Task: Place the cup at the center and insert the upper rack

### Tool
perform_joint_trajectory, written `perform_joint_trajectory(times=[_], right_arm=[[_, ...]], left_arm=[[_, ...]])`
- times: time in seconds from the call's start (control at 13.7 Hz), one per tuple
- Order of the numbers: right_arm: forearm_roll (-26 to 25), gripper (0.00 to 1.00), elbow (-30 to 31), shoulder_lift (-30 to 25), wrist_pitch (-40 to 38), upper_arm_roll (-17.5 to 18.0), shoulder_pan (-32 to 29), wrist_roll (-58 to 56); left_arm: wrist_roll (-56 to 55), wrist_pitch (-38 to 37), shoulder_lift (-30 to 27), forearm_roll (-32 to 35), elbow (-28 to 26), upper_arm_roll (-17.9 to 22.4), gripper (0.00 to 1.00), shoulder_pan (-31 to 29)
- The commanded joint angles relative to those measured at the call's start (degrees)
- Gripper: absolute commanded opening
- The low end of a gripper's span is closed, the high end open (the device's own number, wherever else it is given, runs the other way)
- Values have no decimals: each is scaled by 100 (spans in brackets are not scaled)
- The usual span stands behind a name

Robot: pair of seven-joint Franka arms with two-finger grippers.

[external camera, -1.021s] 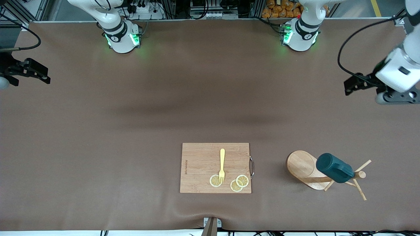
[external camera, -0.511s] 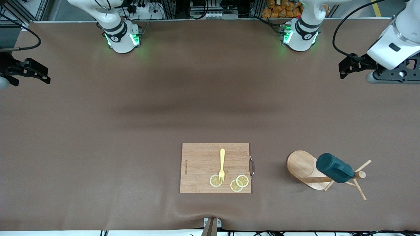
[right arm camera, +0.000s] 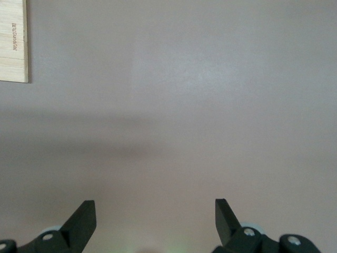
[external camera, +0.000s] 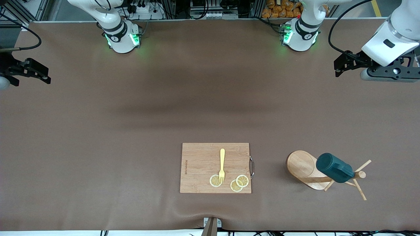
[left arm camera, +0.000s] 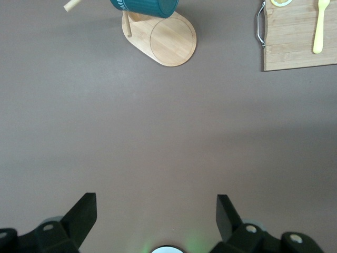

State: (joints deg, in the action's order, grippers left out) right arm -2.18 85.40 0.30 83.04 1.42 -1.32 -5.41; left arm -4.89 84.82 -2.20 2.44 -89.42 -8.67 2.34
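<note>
the cup (external camera: 334, 168) hangs tipped on the upper rack (external camera: 305, 169), which stands on the tabletop (external camera: 131, 131) toward the left arm's end, beside the cutting board (external camera: 200, 164). the left end effector (left arm camera: 156, 212) is wide open and holds nothing, up over bare tabletop. the right end effector (right arm camera: 155, 213) waits, wide open, holding nothing.

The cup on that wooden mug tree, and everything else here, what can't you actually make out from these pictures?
- Cup: its inside and handle face away in the front view; the left wrist view's edge cuts it off.
- Upper rack: the cup covers part of its post.
- Cutting board: printed mark too small to read; the right wrist view shows only a corner.
- Right gripper: the front view's edge hides its arm.
</note>
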Motion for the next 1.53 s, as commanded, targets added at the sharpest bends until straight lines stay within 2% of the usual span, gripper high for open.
perform_joint_trajectory(times=[0.0, 0.44, 1.46], right_arm=[[77, 100, 135, -153, 46, -2, -8, -65], [77, 100, 135, -153, 64, -2, -8, -65], [77, 100, 135, -153, 55, -11, -26, -65]], left_arm=[[14, 26, -44, -86, 38, 32, 100, 3], [93, 26, 184, -95, 416, 67, 100, -5], [32, 9, 185, -104, 416, 23, 100, 30]])
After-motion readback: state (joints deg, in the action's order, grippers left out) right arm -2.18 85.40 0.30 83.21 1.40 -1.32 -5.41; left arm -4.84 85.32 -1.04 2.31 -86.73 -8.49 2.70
